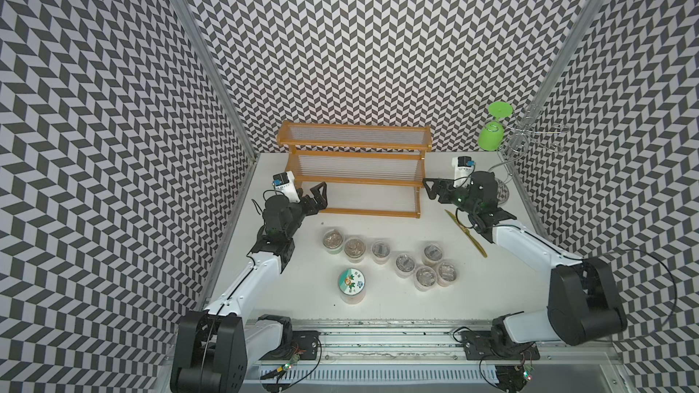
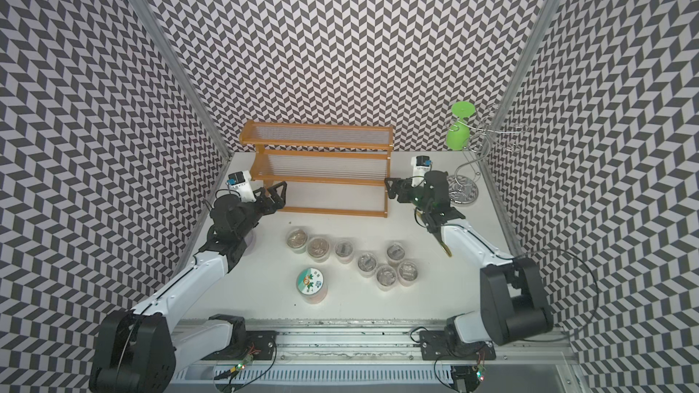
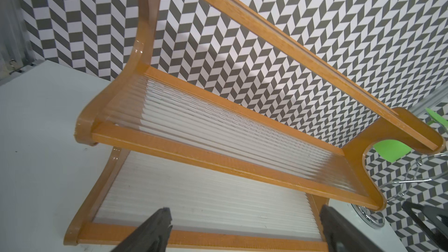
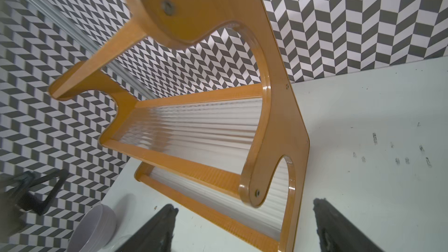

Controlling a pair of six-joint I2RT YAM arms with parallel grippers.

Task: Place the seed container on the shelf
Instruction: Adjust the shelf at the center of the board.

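The shelf (image 1: 353, 180), an orange-brown stepped rack with clear ribbed tiers, stands against the back wall with nothing on it. Several small clear lidded jars (image 1: 380, 249) with grainy contents stand in a loose row in front of it, and a bigger jar (image 1: 351, 281) with a cartoon lid stands nearer; I cannot tell which is the seed container. My left gripper (image 1: 320, 195) hovers open and empty at the left end of the shelf's (image 3: 218, 161) lowest tier. My right gripper (image 1: 427, 189) is open and empty beside the shelf's (image 4: 278, 117) right side panel.
A green wine glass (image 1: 491, 134) hangs upside down on a chrome wire stand (image 1: 518, 137) in the back right corner. A flat golden utensil (image 1: 467, 234) lies under my right arm. A pale bowl (image 4: 97, 226) sits by my left arm. Patterned walls close in on three sides.
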